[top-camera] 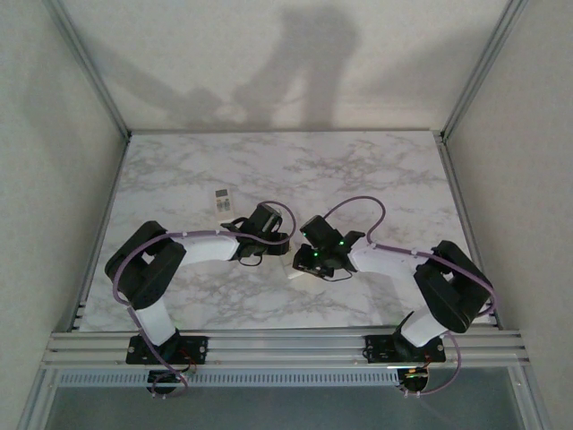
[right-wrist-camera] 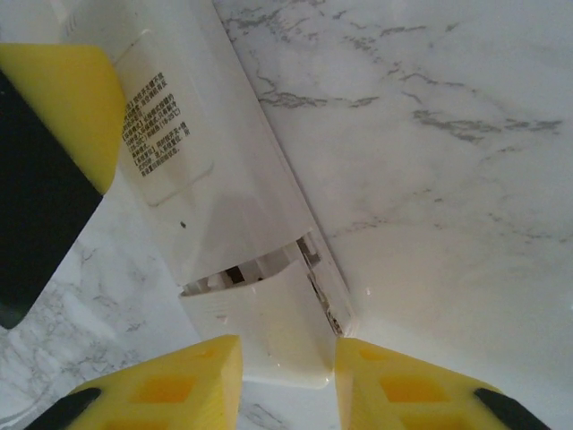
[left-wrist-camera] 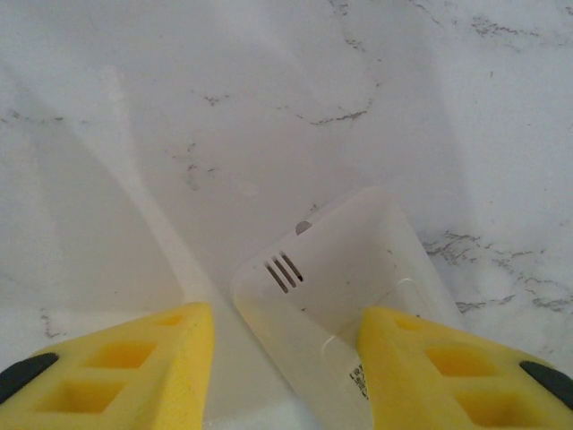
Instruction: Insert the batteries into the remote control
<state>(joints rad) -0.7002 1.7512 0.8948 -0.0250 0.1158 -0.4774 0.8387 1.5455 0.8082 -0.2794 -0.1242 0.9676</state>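
Marble bench [top-camera: 376, 170]: left and right jaws straddle the upturned remote control [right-wrist-camera: 206, 179] (cover [right-wrist-camera: 269, 313] ajar, likely for loading), grip unclear.

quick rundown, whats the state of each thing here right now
remote: back side up, label showing, between both grippers
battery cover: slid partly open, gap showing, not off
left gripper: open, fingers either side of the remote's slotted end
right gripper: part open around the remote's cover end
small white item: flat on the table, untouched, a second remote
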